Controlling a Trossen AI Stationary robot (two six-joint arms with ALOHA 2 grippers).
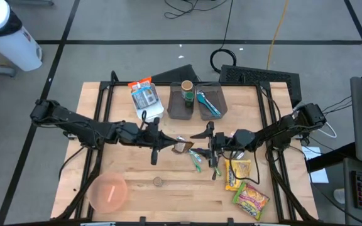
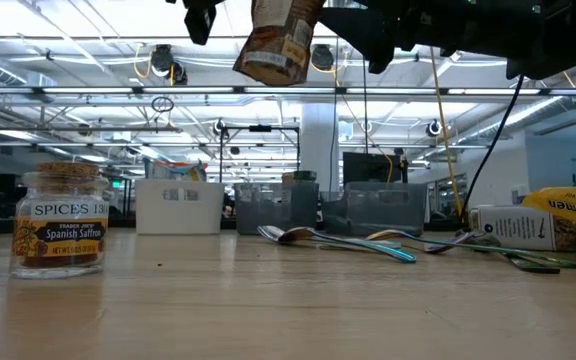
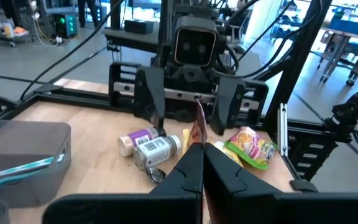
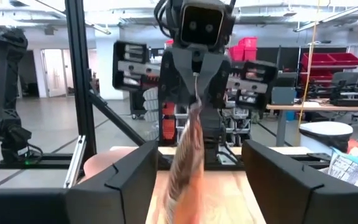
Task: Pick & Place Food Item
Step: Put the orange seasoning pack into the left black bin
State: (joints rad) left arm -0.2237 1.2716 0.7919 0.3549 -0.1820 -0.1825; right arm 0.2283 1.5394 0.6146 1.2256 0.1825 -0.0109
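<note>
A brown food packet (image 1: 181, 148) is held in the air over the middle of the table; in the low view it hangs high above the wood (image 2: 273, 40). My left gripper (image 1: 171, 145) is shut on it. My right gripper (image 1: 205, 149) faces it from the table's right, open wide. Its two fingers (image 4: 135, 180) stand on either side of the packet's free end (image 4: 188, 155) without touching it. My left gripper pinches the packet's edge (image 3: 197, 127) on the side toward the table's left between its two shut fingers. The fingers come level from the table's left. The packet stands edge-on, reaching toward the right gripper, lifted clear of the table.
Below lie spoons (image 1: 197, 160) and two ramen packets (image 1: 239, 172). A saffron jar (image 1: 158, 182) and a pink bowl (image 1: 109, 191) are near the front edge. Grey bins (image 1: 197, 100) and a white packet (image 1: 146, 97) are at the back.
</note>
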